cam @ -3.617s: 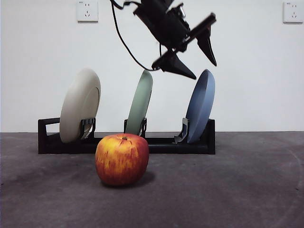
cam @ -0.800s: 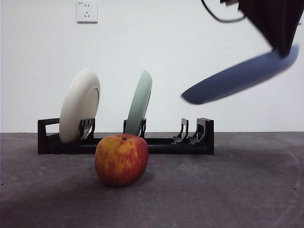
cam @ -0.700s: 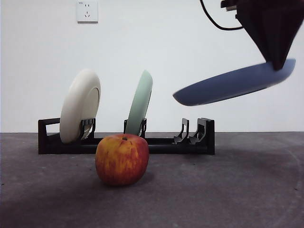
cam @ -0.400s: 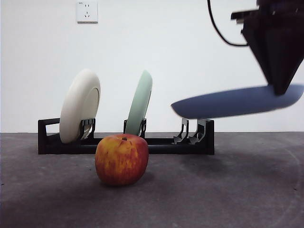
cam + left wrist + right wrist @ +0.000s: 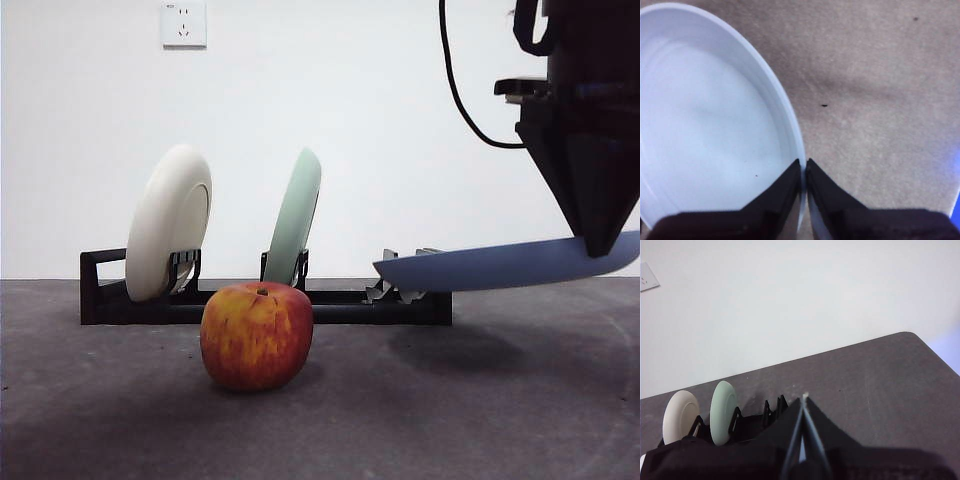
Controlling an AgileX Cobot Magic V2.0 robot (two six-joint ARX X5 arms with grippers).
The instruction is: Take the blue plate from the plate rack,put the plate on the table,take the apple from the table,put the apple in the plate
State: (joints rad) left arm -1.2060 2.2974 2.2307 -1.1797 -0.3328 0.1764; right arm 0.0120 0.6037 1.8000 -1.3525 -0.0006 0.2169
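Your left claw [image 5: 803, 172] was pinching the rim of the blue plate [image 5: 505, 266], with one jaw inside the rim and one outside in the left wrist view. In the front view that claw [image 5: 598, 240] came down at the right edge of the frame, big and dark, and the blue plate hung almost flat, low above the desk [image 5: 450, 400] at the right, not touching it, its near end overlapping the right end of the plate rack [image 5: 340, 305]. The rack's right slots stood bare; the cream-white plate [image 5: 168, 222] and the pale green plate [image 5: 294, 217] leaned in it left of centre. The apple [image 5: 257, 335] sat on the desk in front of the rack, lower left of centre, well apart from the blue plate. Your right claw [image 5: 803, 401] had its jaws pressed together on nothing, high above the desk.
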